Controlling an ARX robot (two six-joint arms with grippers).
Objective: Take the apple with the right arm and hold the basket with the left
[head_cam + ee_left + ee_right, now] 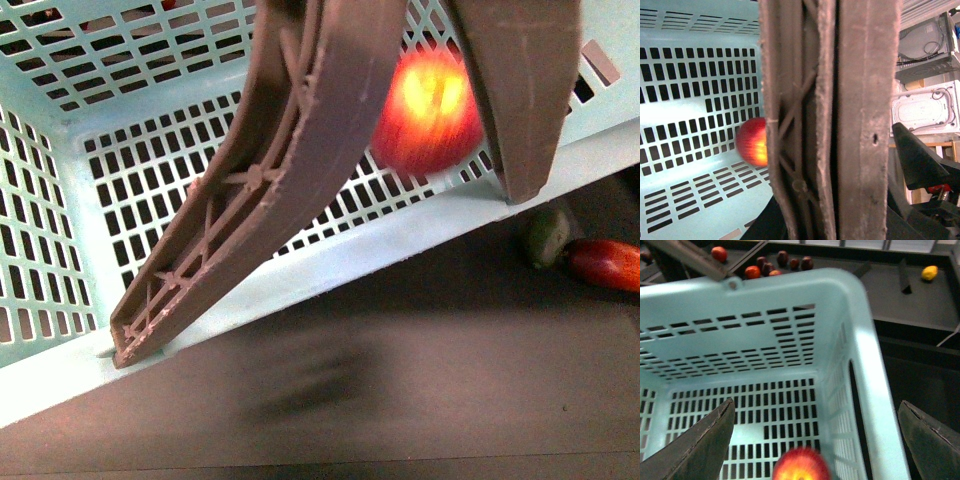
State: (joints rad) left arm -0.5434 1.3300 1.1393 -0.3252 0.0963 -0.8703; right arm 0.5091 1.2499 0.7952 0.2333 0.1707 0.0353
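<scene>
The turquoise basket (pixel 400 232) fills the front view, with its brown handles (pixel 270 180) swung up. The red apple with a yellow patch (pixel 428 110) lies inside the basket near a wall and looks blurred. In the left wrist view my left gripper (pixel 835 212) is shut on the two handles (pixel 840 125), with the apple (pixel 752 142) behind them on the basket floor (pixel 690 190). In the right wrist view my right gripper (pixel 816 404) is open and empty above the basket (pixel 790 285). The apple (pixel 801 465) lies below, between its fingers.
A small green fruit (pixel 548 235) and an elongated dark-red fruit (pixel 608 262) lie on the dark table right of the basket. Several dark fruits (pixel 775 265) and a yellow fruit (pixel 930 272) lie beyond it. White appliances (pixel 925 105) stand behind.
</scene>
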